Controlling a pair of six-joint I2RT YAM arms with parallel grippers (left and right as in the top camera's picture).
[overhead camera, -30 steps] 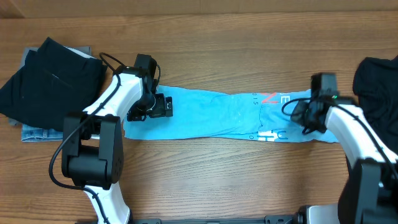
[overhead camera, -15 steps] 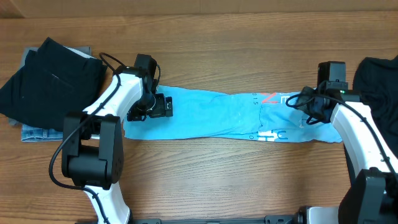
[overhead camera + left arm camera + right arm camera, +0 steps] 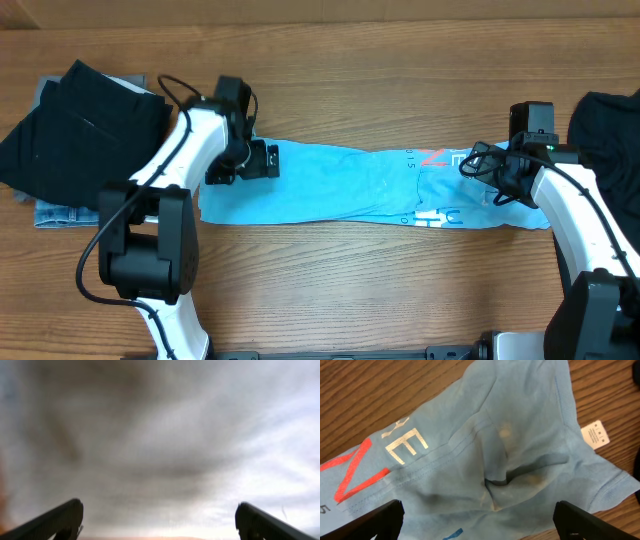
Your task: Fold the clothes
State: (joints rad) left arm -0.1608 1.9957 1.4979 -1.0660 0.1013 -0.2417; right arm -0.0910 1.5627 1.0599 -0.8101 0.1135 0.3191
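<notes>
The clothes in play are a light blue T-shirt, folded into a long strip across the middle of the table. My left gripper is over its left end. Its wrist view is a grey blur of cloth very close up, with both fingers wide apart, so the left gripper is open and holds nothing. My right gripper hovers over the right end. It is open, and the T-shirt lies rumpled between and below its spread fingers. Red and silver letters and a white tag show there.
At the far left, a black garment lies on a folded pile with denim at the bottom. Another dark garment sits at the right edge, close behind my right arm. The wooden table shows in front.
My right gripper has opened, let go of the shirt's right end and shifted slightly back and to the right. My left gripper has moved a little toward the back, still open.
</notes>
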